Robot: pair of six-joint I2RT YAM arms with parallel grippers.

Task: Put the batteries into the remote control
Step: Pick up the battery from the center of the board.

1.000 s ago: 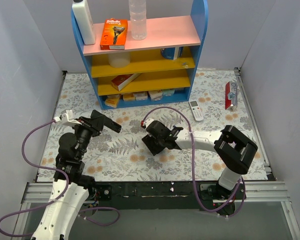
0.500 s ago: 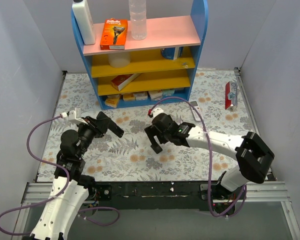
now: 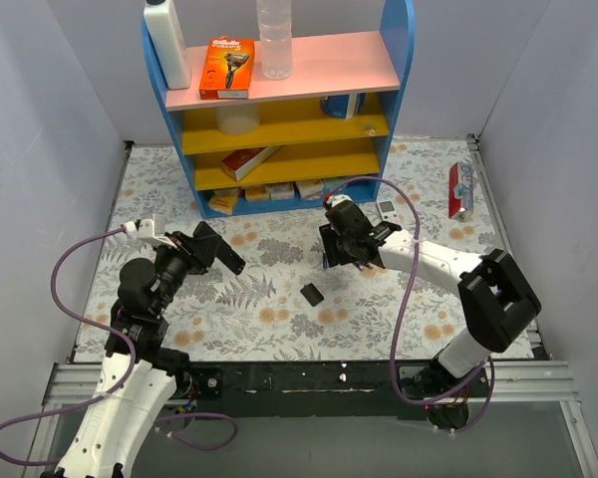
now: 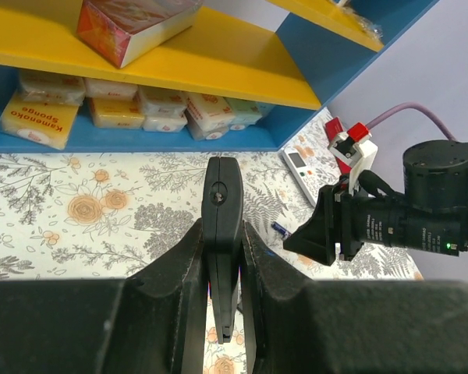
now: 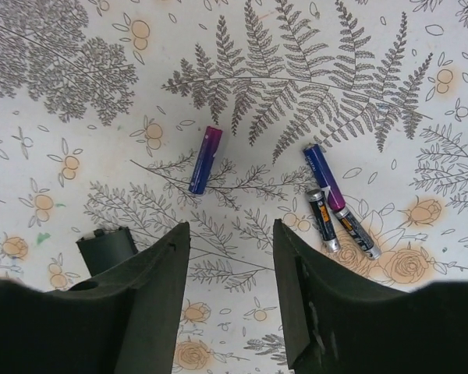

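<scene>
Grips the remote [image 4: 221, 195] edgewise in the left gripper [image 4: 222, 257], fingers clamped on both its sides, above the cloth [image 5: 390, 86] and in front of the shelf [image 4: 179, 66]. Hovers with the right gripper [image 5: 228, 269], jaws apart, over the batteries [image 5: 205, 160], all flat on the cloth: one alone, the others bunched just beside each other. Shows a small black cover [image 3: 311, 294] flat between the arms.

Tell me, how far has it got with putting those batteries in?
Done: a small black piece, maybe the cover, lies on the table. In hand: the left claw grips the remote; the right claw hovers open over the batteries. Left: loading them all.
</scene>
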